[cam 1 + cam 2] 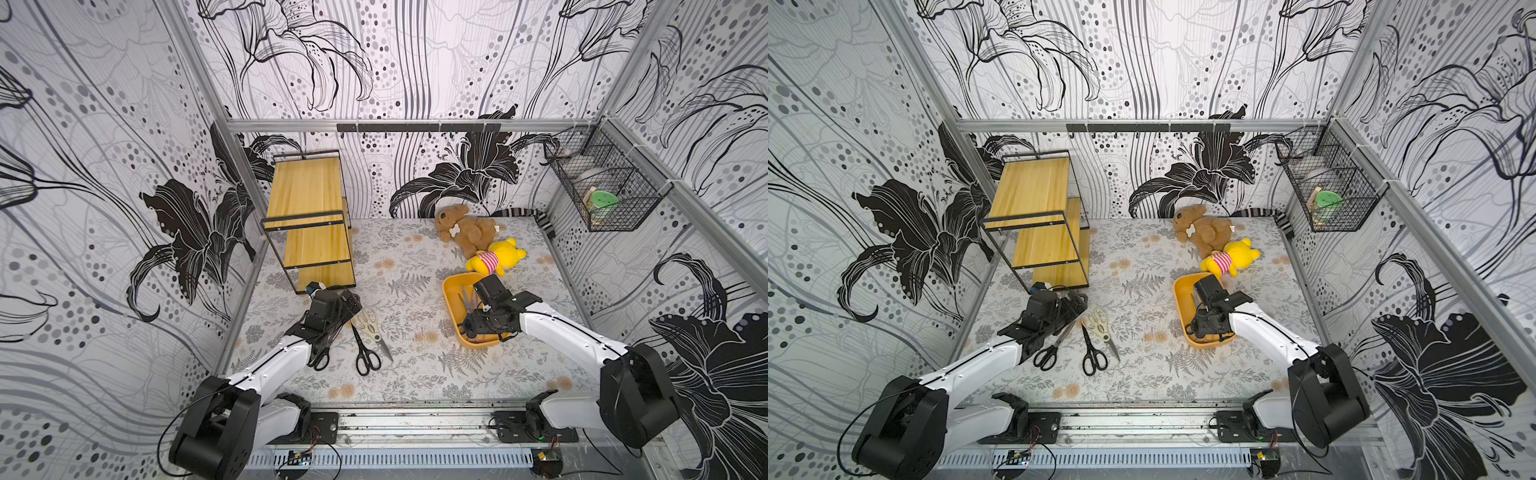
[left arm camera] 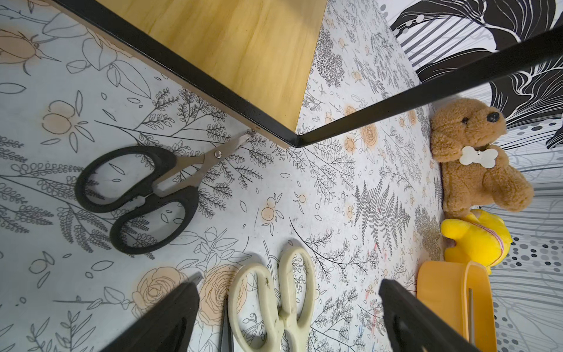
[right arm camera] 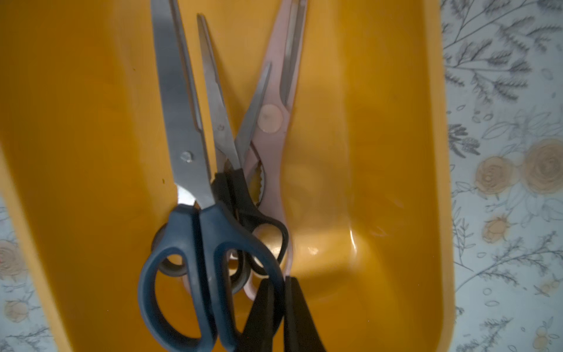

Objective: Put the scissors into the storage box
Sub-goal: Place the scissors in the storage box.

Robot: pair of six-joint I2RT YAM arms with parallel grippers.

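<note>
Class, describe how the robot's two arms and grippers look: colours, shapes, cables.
The left arm and right arm have smooth white links joined by bulky black rounded joints, with thin black cables alongside. The left gripper and right gripper have plain black tapering fingers.

White arms [image 1: 274,361], bulky black joints [image 1: 216,424], thin black cables [image 1: 163,436], black left hand [image 1: 351,305] and right hand [image 3: 281,311].

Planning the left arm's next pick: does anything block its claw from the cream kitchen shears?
Nothing visible does. The open left claw faces the cream-handled metal kitchen shears directly; black-handled scissors lie beside them, not between.
</note>
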